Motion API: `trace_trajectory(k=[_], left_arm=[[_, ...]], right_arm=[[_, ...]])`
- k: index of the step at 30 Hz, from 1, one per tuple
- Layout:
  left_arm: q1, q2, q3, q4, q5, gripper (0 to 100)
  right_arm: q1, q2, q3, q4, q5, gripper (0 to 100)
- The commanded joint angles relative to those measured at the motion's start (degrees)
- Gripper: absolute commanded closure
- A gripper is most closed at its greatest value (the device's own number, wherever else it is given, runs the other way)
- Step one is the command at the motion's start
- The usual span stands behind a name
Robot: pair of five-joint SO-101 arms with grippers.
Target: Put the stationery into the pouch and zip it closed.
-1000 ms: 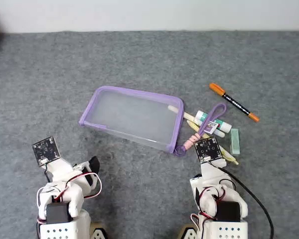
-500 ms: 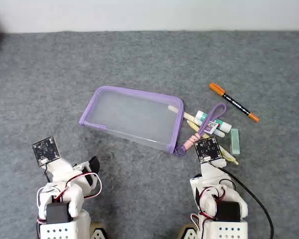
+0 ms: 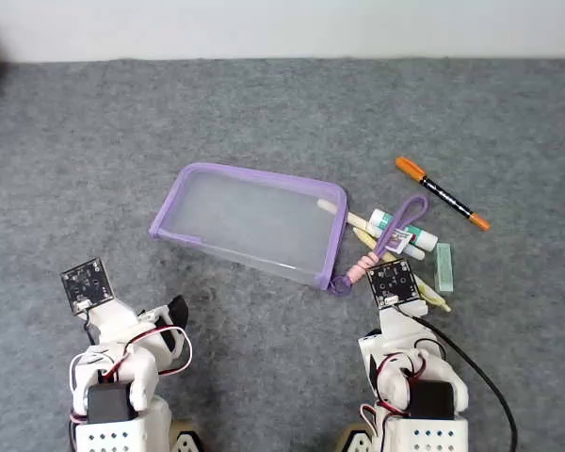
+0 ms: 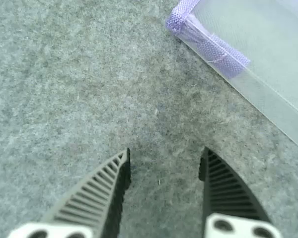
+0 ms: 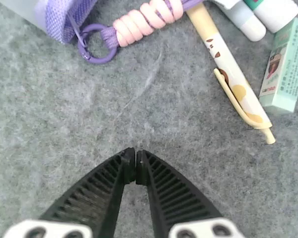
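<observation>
The grey tabletop (image 3: 264,104) carries the pouch (image 3: 250,221) mid-scene. It looks soft, thin, light and floppy, and its stiffer purple edging seems the best hold. The left claw (image 4: 166,153) gapes moderately and empty by the pouch's near-left corner. The right claw (image 5: 135,156) is closed on nothing. Pens (image 5: 236,87), a marker (image 3: 443,194) and an eraser (image 5: 282,69) lie right of the pouch, probably light, rigid and apt to roll. The eraser's print is illegible.

The pouch (image 3: 254,221) is frosted plastic, cloth-trimmed; table (image 3: 264,104) perhaps matt felt.
</observation>
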Motion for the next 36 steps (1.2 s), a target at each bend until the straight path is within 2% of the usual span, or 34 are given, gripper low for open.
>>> trace_trajectory(k=[1, 27, 32, 36], left_arm=[[-0.26, -0.62, -0.48, 0.18, 0.53, 78], [-0.18, -0.62, -0.48, 0.18, 0.53, 78], [-0.18, -0.62, -0.48, 0.18, 0.53, 78], [-0.18, -0.62, -0.48, 0.18, 0.53, 78]], right_arm=[[0.57, -0.92, 0.97, 0.22, -0.53, 96.9], [1.01, -0.92, 0.7, -1.89, 0.44, 96.6], [5.49, -0.92, -4.22, -8.13, 13.36, 97.6], [5.49, -0.84, -6.77, -5.76, 20.13, 98.9]])
